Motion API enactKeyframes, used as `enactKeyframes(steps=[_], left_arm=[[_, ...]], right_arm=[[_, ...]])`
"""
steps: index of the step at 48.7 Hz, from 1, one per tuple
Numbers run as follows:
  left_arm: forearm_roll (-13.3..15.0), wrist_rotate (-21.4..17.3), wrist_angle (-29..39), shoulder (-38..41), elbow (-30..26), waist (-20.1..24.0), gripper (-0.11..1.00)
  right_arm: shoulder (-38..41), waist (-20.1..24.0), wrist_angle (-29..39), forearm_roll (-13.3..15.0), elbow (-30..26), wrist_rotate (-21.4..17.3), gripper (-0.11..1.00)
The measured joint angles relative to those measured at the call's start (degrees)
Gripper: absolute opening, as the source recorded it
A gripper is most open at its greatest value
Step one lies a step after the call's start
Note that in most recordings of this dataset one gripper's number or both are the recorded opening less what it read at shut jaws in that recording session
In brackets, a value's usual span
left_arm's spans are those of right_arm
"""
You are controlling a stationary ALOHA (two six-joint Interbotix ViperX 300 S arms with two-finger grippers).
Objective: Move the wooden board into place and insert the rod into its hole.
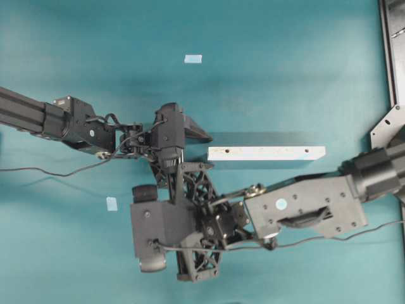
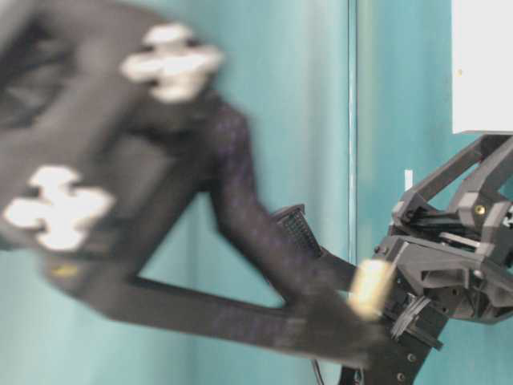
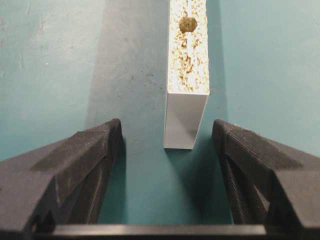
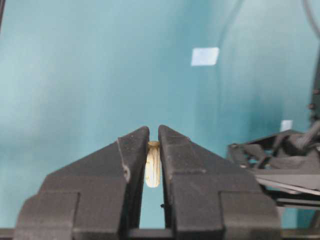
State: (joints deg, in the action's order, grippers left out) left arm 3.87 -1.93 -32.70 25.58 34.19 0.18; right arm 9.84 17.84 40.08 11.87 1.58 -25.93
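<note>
Upper frame: bare table (image 1: 285, 76), one tape square (image 1: 193, 59) lying flat.
Centre: wooden board (image 1: 266, 152) blocks passage along its length.
Board's left end: left gripper (image 1: 190, 130) just beside.
Lower centre: right gripper (image 1: 196, 237) and arm crowd the space.

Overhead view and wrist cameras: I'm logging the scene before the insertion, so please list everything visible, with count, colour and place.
wooden board: one, whitish, on the teal table, right of centre.
hole: one close up, dark, near the board's end.
rod: one, cream, pinched upright in the right gripper.
tape squares: two, pale blue, upper centre and lower left.
left gripper: open, board end between its fingers, untouched.
right gripper: shut on the rod.
</note>
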Motion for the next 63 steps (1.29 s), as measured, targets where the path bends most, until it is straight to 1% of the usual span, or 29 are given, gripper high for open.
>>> enactKeyframes(steps=[6,13,25,32,41,54,63], left_arm=[[0.0,0.0,0.3,0.1,-0.1,0.0,0.74],[0.0,0.0,1.0,-0.1,-0.3,0.0,0.74],[0.0,0.0,1.4,-0.2,-0.5,0.0,0.74],[0.0,0.0,1.6,-0.1,-0.9,0.0,0.74],[0.0,0.0,2.8,-0.2,-1.4,0.1,0.74],[0.0,0.1,4.0,-0.8,-2.1,0.1,0.74],[0.1,0.3,4.0,-1.0,-3.5,0.1,0.74]], right_arm=[[-2.4,-1.3,-0.7,1.0,0.7,0.1,0.1],[-6.9,-3.1,-5.5,2.1,5.5,-0.1,0.1],[-18.3,-4.3,-22.8,2.5,21.4,-0.4,0.1],[-25.4,-7.0,-33.1,2.5,32.1,-0.4,0.1],[-31.3,-11.3,-43.2,2.6,42.7,-0.2,0.1],[-34.2,-18.8,-57.7,2.5,54.6,1.8,0.1],[-34.3,-22.1,-65.5,2.6,59.4,2.5,0.1]])
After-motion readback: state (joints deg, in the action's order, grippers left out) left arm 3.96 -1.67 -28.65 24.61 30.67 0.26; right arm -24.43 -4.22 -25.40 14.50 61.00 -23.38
